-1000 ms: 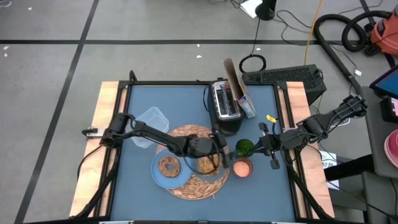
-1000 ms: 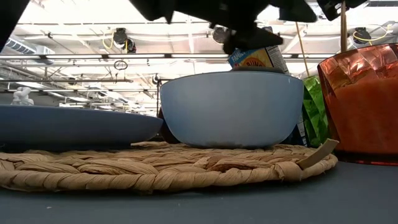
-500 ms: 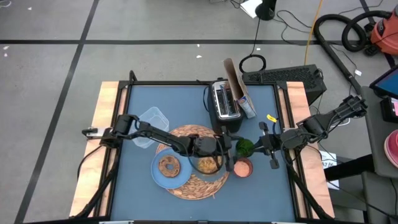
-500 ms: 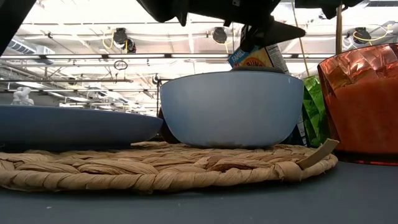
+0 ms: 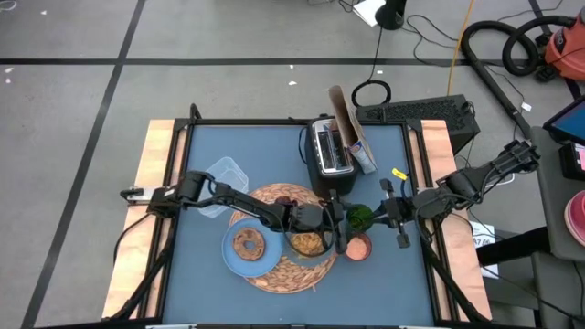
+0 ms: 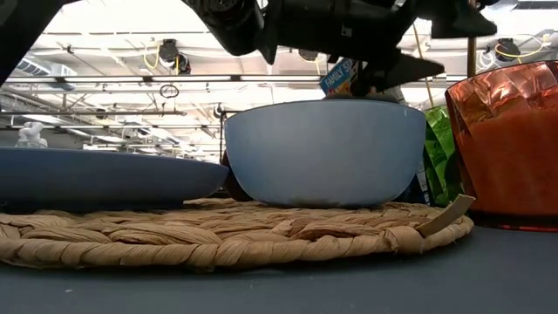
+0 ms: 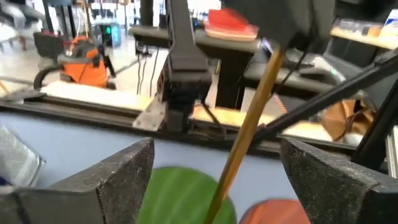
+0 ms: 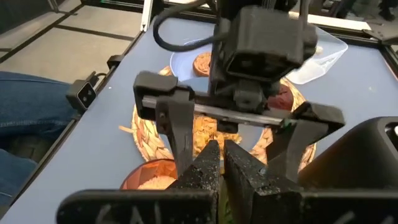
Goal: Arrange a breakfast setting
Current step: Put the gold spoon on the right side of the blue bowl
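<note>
Cup [image 6: 510, 139] cut off at low view's edge; bowl [image 5: 309, 241] partly under left gripper [image 5: 336, 230] (cereal half hidden).

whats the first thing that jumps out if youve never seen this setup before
The left gripper, fingers open, hovers between the cereal-filled bowl and the orange-pink cup on the round straw mat's right side. A bagel sits on the light-blue plate at the mat's left. The right gripper, fingers shut, waits beside a green object.

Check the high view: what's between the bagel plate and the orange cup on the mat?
In the high view, the bowl of cereal sits between the light-blue plate and the orange cup, with the open left gripper above its cup-side rim.
</note>
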